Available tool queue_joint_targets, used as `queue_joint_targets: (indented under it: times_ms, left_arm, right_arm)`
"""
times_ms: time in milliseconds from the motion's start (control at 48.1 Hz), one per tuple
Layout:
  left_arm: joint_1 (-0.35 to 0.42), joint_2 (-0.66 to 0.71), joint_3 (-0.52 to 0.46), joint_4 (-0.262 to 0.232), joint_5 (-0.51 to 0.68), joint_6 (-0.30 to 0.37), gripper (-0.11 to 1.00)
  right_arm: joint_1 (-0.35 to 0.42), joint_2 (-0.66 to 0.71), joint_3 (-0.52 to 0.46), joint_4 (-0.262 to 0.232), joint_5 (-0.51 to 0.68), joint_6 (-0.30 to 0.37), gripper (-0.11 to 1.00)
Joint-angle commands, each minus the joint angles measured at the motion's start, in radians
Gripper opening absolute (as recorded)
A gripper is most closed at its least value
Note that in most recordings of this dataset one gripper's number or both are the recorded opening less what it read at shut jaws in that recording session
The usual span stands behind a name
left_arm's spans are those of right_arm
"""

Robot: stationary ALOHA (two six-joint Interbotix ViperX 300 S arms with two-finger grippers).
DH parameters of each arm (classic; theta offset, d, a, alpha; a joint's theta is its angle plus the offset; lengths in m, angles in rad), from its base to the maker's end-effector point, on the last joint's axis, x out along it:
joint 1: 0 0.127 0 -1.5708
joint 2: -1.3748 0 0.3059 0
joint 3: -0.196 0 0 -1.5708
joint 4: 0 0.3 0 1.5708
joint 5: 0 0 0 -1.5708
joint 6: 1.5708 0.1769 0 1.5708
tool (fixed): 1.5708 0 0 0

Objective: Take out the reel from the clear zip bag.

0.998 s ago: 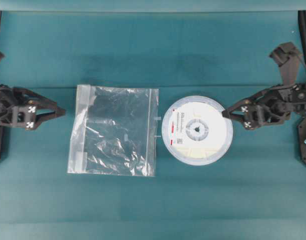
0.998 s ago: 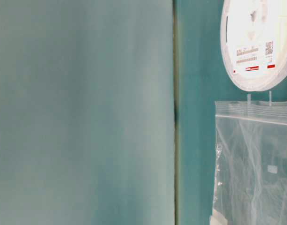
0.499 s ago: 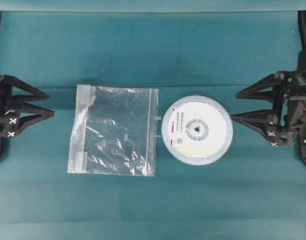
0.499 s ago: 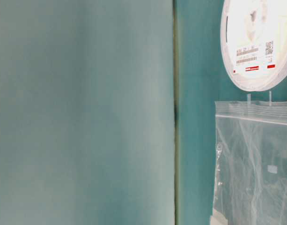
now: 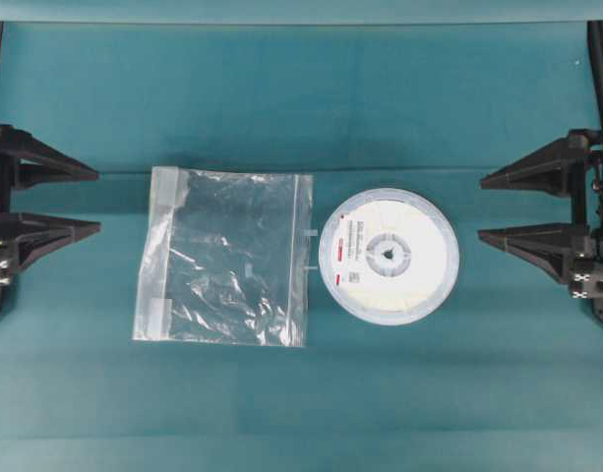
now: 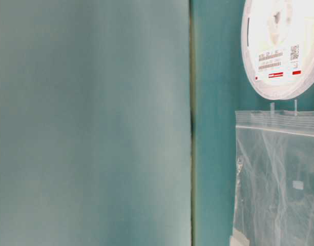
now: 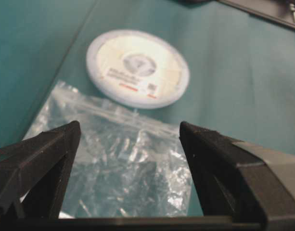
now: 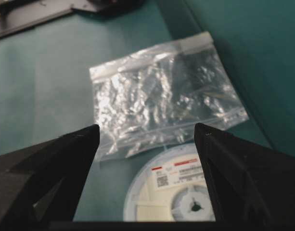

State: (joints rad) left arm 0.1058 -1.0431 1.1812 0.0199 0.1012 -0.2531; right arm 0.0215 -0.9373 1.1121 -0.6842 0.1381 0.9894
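Gaping left gripper, right gripper, seemingly empty

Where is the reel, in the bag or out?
Out. The reel lies flat on the table beside the bag, which looks empty.

Even light; wrist cams blurry

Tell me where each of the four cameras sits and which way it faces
Overhead: looks straight down on the bag, the reel, left tool and right tool.
Table-level: close to the surface, turned sideways; no robot parts show.
Left wrist: looks past its open fingers over bag to reel.
Right wrist: looks past its fingers over reel to bag.
All four show reel and bag.
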Motion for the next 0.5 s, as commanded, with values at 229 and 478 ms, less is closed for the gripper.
queue_joint_targets:
  times_ms: [229, 478]
  left_arm:
    - [-0.011, -0.008, -0.029, 0.003, -0.009, 0.014, 0.9]
    - [-0.012, -0.009, -0.029, 0.003, -0.011, 0.011, 0.9]
  right_arm:
    - [0.008, 0.003, -0.021, -0.006, 0.028, -0.011, 0.87]
    - [0.008, -0.008, -0.023, -0.025, 0.074, -0.009, 0.87]
